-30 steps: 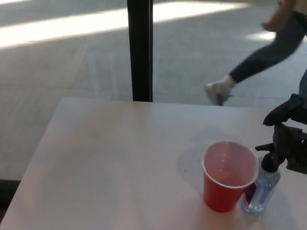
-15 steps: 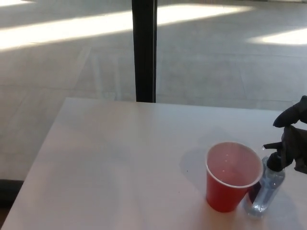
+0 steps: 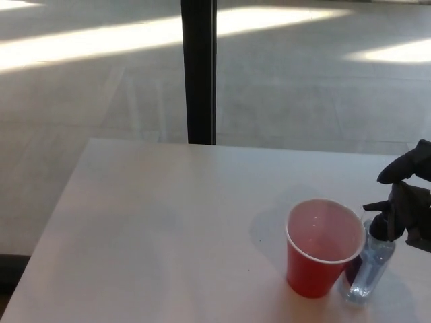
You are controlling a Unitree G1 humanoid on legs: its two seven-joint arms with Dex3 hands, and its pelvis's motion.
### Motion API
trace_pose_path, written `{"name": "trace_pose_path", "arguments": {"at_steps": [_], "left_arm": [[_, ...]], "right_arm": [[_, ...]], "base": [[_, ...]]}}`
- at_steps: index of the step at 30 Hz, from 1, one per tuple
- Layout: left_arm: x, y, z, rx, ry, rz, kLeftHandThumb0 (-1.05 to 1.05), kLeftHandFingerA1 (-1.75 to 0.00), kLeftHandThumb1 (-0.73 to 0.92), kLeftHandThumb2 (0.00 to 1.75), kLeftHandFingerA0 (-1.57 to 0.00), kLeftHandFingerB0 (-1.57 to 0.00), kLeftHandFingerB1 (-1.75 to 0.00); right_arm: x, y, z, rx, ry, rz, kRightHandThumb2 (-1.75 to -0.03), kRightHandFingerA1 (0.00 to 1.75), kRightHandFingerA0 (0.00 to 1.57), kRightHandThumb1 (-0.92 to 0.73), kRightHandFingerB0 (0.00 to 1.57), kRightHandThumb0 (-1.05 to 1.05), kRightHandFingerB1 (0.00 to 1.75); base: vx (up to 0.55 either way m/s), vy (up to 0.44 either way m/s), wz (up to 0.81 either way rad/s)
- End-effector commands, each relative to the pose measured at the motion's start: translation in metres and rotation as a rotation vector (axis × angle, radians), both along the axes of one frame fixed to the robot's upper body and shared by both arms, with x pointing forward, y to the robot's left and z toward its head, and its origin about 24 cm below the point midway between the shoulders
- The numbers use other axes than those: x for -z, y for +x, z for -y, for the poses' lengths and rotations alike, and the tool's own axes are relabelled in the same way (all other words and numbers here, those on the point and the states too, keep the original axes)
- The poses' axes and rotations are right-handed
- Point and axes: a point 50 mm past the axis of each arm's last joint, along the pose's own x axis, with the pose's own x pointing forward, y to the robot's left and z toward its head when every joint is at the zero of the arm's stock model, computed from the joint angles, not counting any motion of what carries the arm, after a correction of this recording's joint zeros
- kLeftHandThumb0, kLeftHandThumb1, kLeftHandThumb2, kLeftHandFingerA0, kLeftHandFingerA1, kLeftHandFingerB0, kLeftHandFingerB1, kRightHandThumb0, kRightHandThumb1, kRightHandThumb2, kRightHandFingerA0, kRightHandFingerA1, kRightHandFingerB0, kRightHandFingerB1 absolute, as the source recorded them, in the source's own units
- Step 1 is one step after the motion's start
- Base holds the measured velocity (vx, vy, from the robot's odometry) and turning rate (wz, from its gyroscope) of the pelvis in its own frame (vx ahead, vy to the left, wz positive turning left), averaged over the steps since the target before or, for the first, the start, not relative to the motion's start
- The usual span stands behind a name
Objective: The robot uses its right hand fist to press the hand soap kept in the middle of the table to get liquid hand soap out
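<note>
Right hand (image 3: 409, 202): black, enters at the pic's right edge, partly cut off by frame. Sits at the pump top of the soap bottle, one finger (image 3: 403, 166) arched up above the rest.
Right hand state: curled mostly closed; much cropped + dark on dark vs the pump. Can't tell if it's pressing on the pump or just beside it.
Left hand: not in view.
Soap bottle (image 3: 367, 268): small clear bottle w/ black pump head (image 3: 378, 221), upright, on the table's near right part. Spout points toward pic left, over the cup's rim side.
Bottle contents: clear liquid; level not readable.
Red cup (image 3: 318, 253): plastic, upright, open mouth up, white rim. Just left of the bottle, touching or nearly so; can't tell which. Overlaps bottle's lower left in view.
Cup inside: pale pinkish, looks empty, tho soft focus.
Table (image 3: 155, 229): white/pale top, far edge runs across mid pic, left edge slants down to bottom left. Cup + bottle cast faint shadow to the left-rear.
Black post (image 3: 199, 70): vertical, behind table's far edge, left of centre, runs out the top of frame.
Floor (image 3: 303, 87): grey, beyond table, w/ bright sunlight bands across the top and a patch at upper right.
</note>
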Motion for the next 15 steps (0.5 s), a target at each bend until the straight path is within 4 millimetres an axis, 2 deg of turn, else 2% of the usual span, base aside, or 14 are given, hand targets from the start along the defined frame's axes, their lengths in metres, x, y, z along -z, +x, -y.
{"name": "trace_pose_path", "arguments": {"at_steps": [1,3,4,9,10,11,12,15], "left_arm": [[-0.003,-0.002,-0.004,-0.008,0.010,-0.004,-0.29,-0.95,0.44,0.92,-0.81,-0.56,-0.78],[-0.003,-0.002,-0.004,-0.008,0.013,-0.004,-0.30,-0.97,0.44,0.91,-0.84,-0.58,-0.79],[-0.003,-0.002,-0.004,-0.005,0.009,0.003,-0.31,-0.97,0.44,0.93,-0.82,-0.56,-0.79],[-0.003,0.000,-0.004,-0.011,0.006,0.014,-0.31,-0.94,0.44,0.93,-0.79,-0.54,-0.78],[-0.003,0.000,-0.004,-0.010,0.005,0.012,-0.31,-0.94,0.44,0.93,-0.79,-0.54,-0.78],[-0.003,0.000,-0.004,-0.005,0.007,0.011,-0.32,-0.94,0.44,0.93,-0.79,-0.54,-0.79],[-0.003,0.000,-0.004,-0.016,0.005,0.013,-0.31,-0.95,0.45,0.92,-0.79,-0.54,-0.79],[-0.003,0.001,-0.004,-0.013,0.010,0.012,-0.32,-0.95,0.45,0.93,-0.79,-0.55,-0.80]], "right_arm": [[0.048,-0.011,0.014,0.065,-0.058,-0.261,-0.89,1.75,1.01,-0.70,0.66,-0.25,1.52],[0.049,-0.011,0.017,0.087,-0.068,-0.269,-0.92,1.75,1.01,-0.69,0.64,-0.26,1.55],[0.050,-0.011,0.019,0.096,-0.070,-0.272,-1.00,1.75,1.00,-0.67,0.72,-0.27,1.42],[0.052,-0.011,0.021,0.103,-0.051,-0.287,-0.99,1.75,1.00,-0.68,0.72,-0.25,1.39],[0.053,-0.012,0.021,0.096,-0.045,-0.288,-0.99,1.75,1.00,-0.68,0.72,-0.25,1.39],[0.054,-0.012,0.019,0.089,-0.032,-0.291,-0.95,1.75,1.02,-0.69,0.65,-0.25,1.50],[0.057,-0.012,0.016,0.083,-0.035,-0.296,-0.98,1.75,1.02,-0.67,0.75,-0.26,1.38],[0.059,-0.013,0.012,0.073,-0.035,-0.302,-0.97,1.75,1.02,-0.68,0.75,-0.26,1.37]], "base": [[0.00,0.000,0.00],[0.00,0.000,0.00],[0.00,0.000,0.00],[0.00,0.000,0.00],[0.00,0.000,0.00],[0.00,0.000,0.00],[0.00,0.000,0.00],[0.00,0.000,0.00]]}}
